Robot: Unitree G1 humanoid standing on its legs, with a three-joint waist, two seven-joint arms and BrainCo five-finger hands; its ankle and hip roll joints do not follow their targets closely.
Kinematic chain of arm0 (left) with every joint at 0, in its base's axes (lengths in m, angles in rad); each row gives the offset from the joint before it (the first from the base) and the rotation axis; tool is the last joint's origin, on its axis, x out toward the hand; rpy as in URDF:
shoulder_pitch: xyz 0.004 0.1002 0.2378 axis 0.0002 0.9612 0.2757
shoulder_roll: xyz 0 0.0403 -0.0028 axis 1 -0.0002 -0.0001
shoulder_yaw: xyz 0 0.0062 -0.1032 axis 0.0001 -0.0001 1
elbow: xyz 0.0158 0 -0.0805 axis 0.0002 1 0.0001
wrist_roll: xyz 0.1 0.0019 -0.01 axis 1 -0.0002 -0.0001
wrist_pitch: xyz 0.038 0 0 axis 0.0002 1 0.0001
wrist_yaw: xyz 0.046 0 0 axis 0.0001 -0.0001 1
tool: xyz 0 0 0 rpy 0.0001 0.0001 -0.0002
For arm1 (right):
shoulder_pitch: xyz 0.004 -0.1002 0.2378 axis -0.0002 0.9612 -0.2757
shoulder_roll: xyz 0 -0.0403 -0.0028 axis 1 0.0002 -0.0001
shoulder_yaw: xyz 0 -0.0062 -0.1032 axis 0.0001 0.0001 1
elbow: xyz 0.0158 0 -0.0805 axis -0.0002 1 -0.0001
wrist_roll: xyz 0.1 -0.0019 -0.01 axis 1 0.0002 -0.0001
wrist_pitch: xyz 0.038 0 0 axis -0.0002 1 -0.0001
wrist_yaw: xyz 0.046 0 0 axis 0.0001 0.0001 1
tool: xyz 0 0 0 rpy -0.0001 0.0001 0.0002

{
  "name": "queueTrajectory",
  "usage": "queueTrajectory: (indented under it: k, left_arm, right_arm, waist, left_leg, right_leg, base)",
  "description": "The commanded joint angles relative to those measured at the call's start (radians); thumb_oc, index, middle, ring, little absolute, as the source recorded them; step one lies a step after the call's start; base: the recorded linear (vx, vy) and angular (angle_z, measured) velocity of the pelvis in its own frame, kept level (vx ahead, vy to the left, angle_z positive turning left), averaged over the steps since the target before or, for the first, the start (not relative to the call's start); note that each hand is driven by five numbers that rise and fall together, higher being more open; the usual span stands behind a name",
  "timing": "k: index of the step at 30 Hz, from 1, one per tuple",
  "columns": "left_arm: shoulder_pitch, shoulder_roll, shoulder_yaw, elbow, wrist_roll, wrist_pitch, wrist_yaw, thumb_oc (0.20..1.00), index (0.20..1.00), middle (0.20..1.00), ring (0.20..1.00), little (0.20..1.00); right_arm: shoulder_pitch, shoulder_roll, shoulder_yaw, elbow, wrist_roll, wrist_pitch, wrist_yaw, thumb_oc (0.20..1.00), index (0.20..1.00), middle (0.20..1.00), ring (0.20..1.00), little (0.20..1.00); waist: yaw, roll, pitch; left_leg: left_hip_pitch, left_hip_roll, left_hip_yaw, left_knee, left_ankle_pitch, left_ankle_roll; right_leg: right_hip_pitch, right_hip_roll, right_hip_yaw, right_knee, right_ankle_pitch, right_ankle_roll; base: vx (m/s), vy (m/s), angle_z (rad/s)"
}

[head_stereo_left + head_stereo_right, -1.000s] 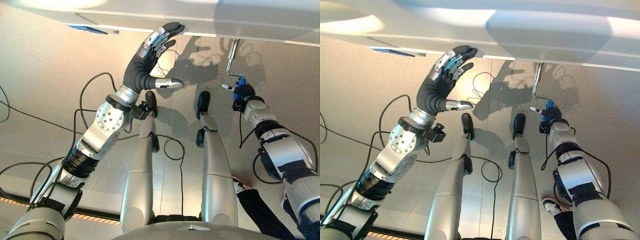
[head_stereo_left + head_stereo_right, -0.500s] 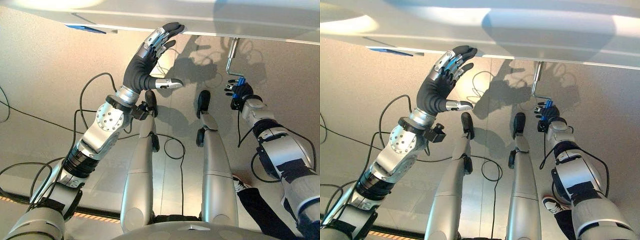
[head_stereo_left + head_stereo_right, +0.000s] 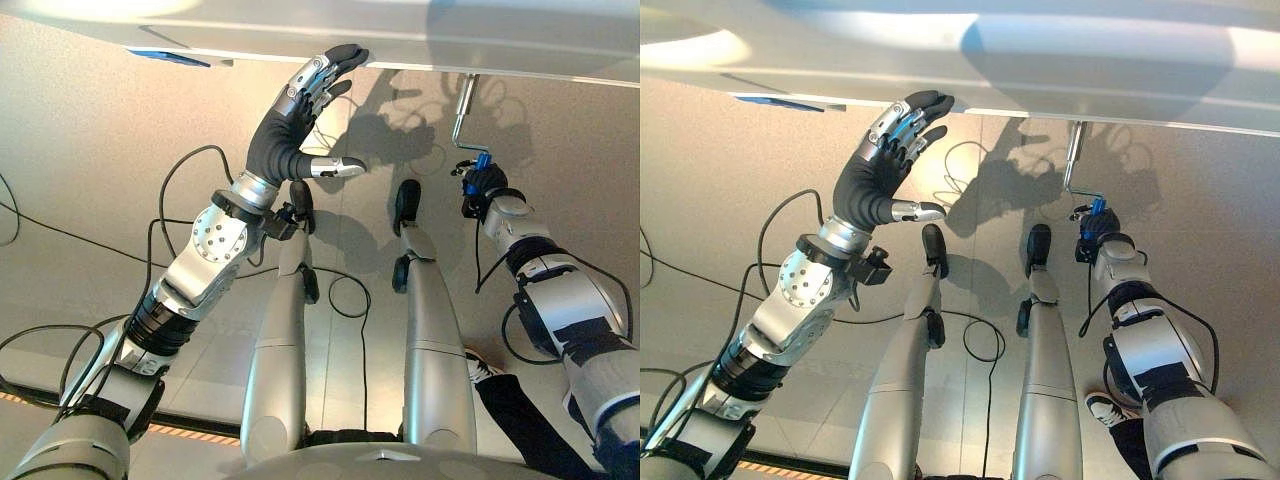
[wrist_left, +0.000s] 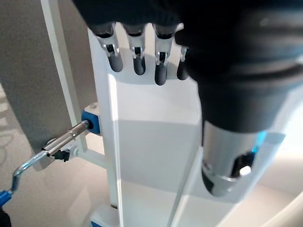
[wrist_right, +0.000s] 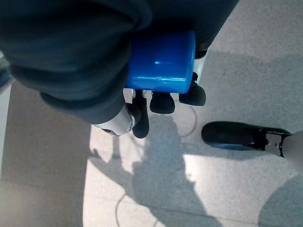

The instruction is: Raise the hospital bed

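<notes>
The bed (image 3: 400,40) ran as a pale panel across the top of the head views, from about 10 to 2 o'clock. The left hand (image 3: 300,120) reached up to it at roughly 12 o'clock, its fingers (image 3: 335,62) straight and spread, tips against the panel's lower edge, thumb held out apart toward 3 o'clock. In the left wrist view those same fingers (image 4: 137,61) lay flat on the white bed frame (image 4: 151,142), holding nothing.

The crank (image 3: 462,125) hung below the bed edge at about 1 o'clock, a thin metal rod bent into a step, with a blue handle (image 3: 482,162) at its lower end. The right hand (image 3: 484,185) was at that handle. In the right wrist view its fingers (image 5: 163,101) curled under the blue handle (image 5: 163,61) and wrapped it closely, the handle pressed into the palm. In the left wrist view the crank (image 4: 57,146) entered a blue fitting (image 4: 91,124) on the frame.

The speckled floor (image 3: 100,180) lay beneath both arms. A person's shoe (image 3: 478,372) and dark trouser leg showed at about 5 o'clock, near the right arm.
</notes>
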Motion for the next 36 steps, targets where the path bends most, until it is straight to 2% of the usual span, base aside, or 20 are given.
queueTrajectory:
  k: [1,13,16,21,25,26,34,36]
  left_arm:
    - [0.005,-0.025,0.016,-0.119,-0.015,-0.041,-0.021,1.0,1.0,1.0,1.0,1.0]
    - [0.023,-0.001,0.029,-0.124,-0.035,-0.044,-0.038,1.0,1.0,1.0,1.0,1.0]
    - [0.038,0.018,0.042,-0.131,-0.039,-0.048,-0.041,1.0,1.0,1.0,1.0,1.0]
    - [0.057,0.036,0.056,-0.147,-0.03,-0.048,-0.043,1.0,1.0,1.0,1.0,1.0]
    - [0.082,0.057,0.081,-0.161,-0.025,-0.05,-0.04,1.0,1.0,1.0,1.0,1.0]
    - [0.094,0.071,0.099,-0.165,-0.018,-0.054,-0.033,1.0,1.0,1.0,1.0,1.0]
    - [0.126,0.096,0.143,-0.173,-0.017,-0.062,-0.028,1.0,1.0,1.0,1.0,1.0]
    - [0.146,0.11,0.168,-0.183,-0.02,-0.065,-0.03,1.0,1.0,1.0,1.0,1.0]
  right_arm:
    - [0.008,-0.031,0.025,0.005,0.025,-0.002,-0.014,0.2,0.2,0.2,0.2,0.2]
    - [0.074,-0.115,-0.044,-0.03,0.129,-0.03,-0.017,0.2,0.2,0.2,0.2,0.2]
    - [0.114,-0.168,-0.073,-0.058,0.158,-0.046,-0.027,0.2,0.2,0.2,0.2,0.2]
    - [0.175,-0.203,-0.095,-0.149,0.163,-0.078,-0.05,0.2,0.2,0.2,0.2,0.2]
    - [0.283,-0.222,-0.143,-0.299,0.166,-0.122,-0.079,0.2,0.2,0.2,0.2,0.2]
    - [0.339,-0.226,-0.171,-0.396,0.16,-0.148,-0.096,0.2,0.2,0.2,0.2,0.2]
    - [0.503,-0.211,-0.27,-0.675,0.134,-0.213,-0.14,0.2,0.2,0.2,0.2,0.2]
    - [0.572,-0.203,-0.314,-0.817,0.131,-0.24,-0.143,0.2,0.2,0.2,0.2,0.2]
  waist:
    - [-0.005,0.059,-0.015]
    - [-0.028,0.035,-0.015]
    - [-0.04,0.023,-0.015]
    - [-0.056,0.007,-0.015]
    - [-0.079,-0.011,-0.015]
    - [-0.089,-0.016,-0.015]
    - [-0.109,-0.029,-0.015]
    - [-0.118,-0.036,-0.015]
  left_leg:
    - [0.001,-0.024,0.012,0.141,-0.148,0.003]
    - [0.02,-0.013,0.015,0.14,-0.147,-0.003]
    - [0.033,-0.007,0.015,0.132,-0.146,-0.008]
    - [0.043,-0.001,0.018,0.13,-0.144,-0.012]
    - [0.046,0.002,0.018,0.128,-0.144,-0.014]
    - [0.047,0.003,0.018,0.126,-0.145,-0.014]
    - [0.052,0.0,0.017,0.127,-0.148,-0.013]
    - [0.05,-0.001,0.017,0.129,-0.149,-0.012]
  right_leg:
    - [0.059,0.013,0.0,-0.172,0.115,0.103]
    - [0.075,0.021,0.0,-0.174,0.114,0.102]
    - [0.083,0.026,0.0,-0.176,0.113,0.103]
    - [0.089,0.031,0.001,-0.178,0.111,0.102]
    - [0.093,0.034,0.002,-0.178,0.11,0.103]
    - [0.09,0.036,0.003,-0.176,0.111,0.103]
    - [0.097,0.032,0.001,-0.174,0.112,0.105]
    - [0.096,0.032,0.001,-0.173,0.113,0.106]
  base:
    - [0.0,0.0,0.0]
    - [0.0,0.0,0.0]
    - [0.0,-0.01,0.0]
    - [0.0,-0.009,-0.02]
    - [0.0,-0.018,-0.02]
    - [0.0,0.0,0.0]
    - [0.0,0.0,0.0]
    - [0.0,0.0,0.0]
